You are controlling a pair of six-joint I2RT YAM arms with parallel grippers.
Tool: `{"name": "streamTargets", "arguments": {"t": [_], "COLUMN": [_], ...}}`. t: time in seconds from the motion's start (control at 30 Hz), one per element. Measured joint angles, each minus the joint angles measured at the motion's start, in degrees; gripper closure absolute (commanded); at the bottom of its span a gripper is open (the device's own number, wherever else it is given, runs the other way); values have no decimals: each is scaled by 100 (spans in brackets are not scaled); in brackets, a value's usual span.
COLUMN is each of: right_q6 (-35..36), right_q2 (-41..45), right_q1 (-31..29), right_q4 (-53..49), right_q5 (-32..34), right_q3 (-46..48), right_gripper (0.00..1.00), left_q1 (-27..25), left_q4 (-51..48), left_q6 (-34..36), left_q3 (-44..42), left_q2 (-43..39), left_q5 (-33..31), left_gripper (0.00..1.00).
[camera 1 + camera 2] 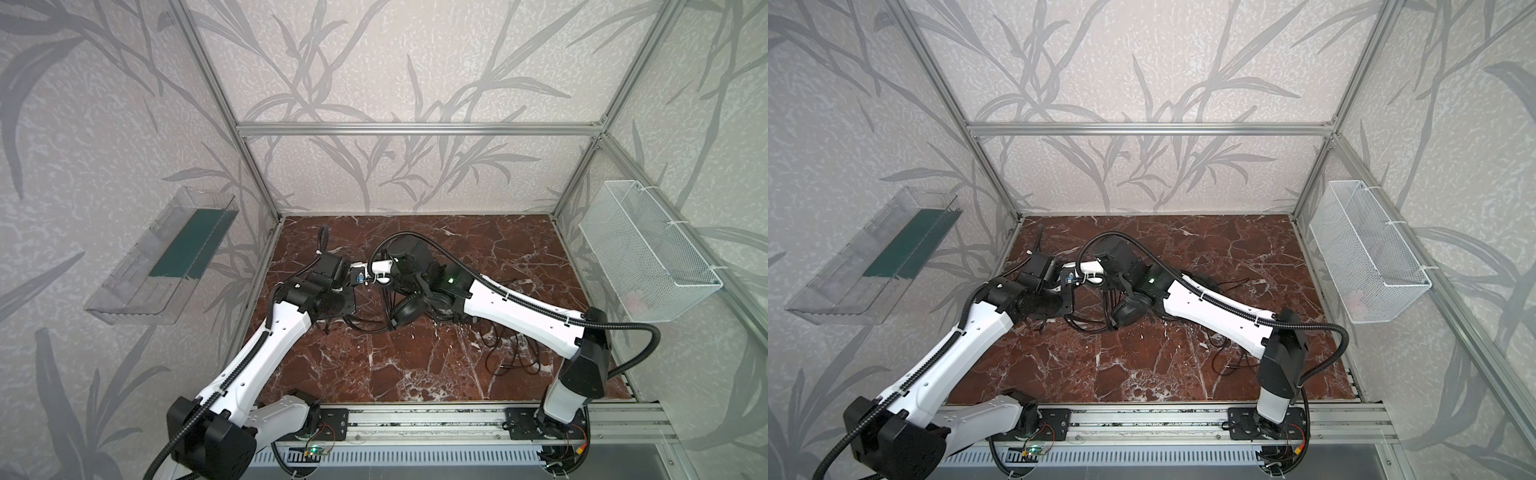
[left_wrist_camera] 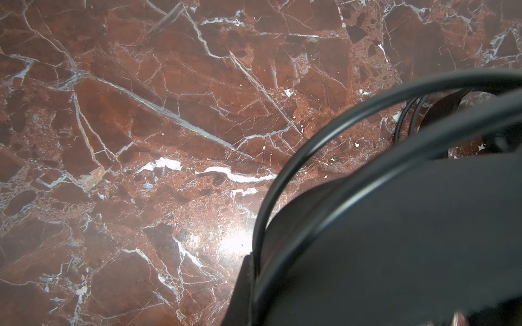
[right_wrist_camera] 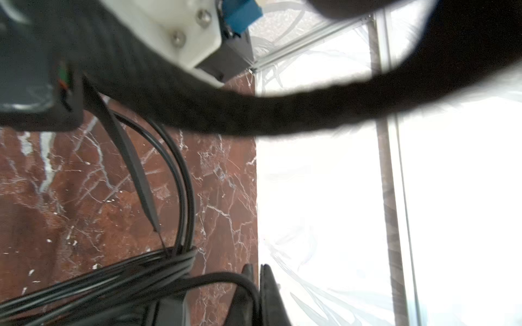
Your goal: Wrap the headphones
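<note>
Headphones (image 1: 409, 309) lying mid-tabletop (image 1: 415, 365), cable (image 3: 121, 278) partly bundled, loose tangle (image 1: 513, 353) remaining right. Right end effector (image 3: 255, 293) closing together beside bundle; left end effector (image 2: 254, 282) clamping cable.

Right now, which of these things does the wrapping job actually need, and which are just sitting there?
In the job:
- black over-ear headphones with round padded earcups
- their thin black cable, gathered in loops
- a second loose thin black cable on the marble

Just there:
- white wire-mesh basket
- clear plastic bin
- red-brown marble tabletop
</note>
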State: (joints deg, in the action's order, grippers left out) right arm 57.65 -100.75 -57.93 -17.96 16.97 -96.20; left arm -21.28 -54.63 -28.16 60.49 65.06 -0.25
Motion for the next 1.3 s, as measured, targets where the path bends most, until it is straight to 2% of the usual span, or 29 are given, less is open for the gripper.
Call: {"name": "streamTargets", "arguments": {"t": [0.27, 0.53, 0.8, 0.9, 1.03, 1.2, 1.3], "right_q6": [-76, -393, -516, -509, -509, -507, -485], "right_q2": [-90, -142, -13, 79, 245, 476, 616], "right_q1": [122, 807, 981, 1097, 1185, 1305, 1429], "right_q4": [-273, -205, 153, 374, 529, 949, 1139], "right_q5": [-1012, -1047, -1517, -1690, -1939, -2070, -2100], "right_q3": [-232, 131, 455, 710, 942, 1161, 1283], "right_gripper": [100, 100, 100, 93, 91, 78, 74], "left_q1": [-50, -297, -323, -323, -328, -352, -424], "left_q4": [-87, -229, -205, -133, -122, -197, -407], "left_q6": [175, 157, 212, 229, 286, 413, 540], "left_q3": [-76, -68, -50, -17, -11, -11, -11], "left_q2": [-345, -935, -1097, -1172, -1204, -1224, -1233], "left_q5": [61, -83, 205, 330, 446, 605, 774], "left_gripper": [100, 100, 100, 100, 100, 100, 100]}}
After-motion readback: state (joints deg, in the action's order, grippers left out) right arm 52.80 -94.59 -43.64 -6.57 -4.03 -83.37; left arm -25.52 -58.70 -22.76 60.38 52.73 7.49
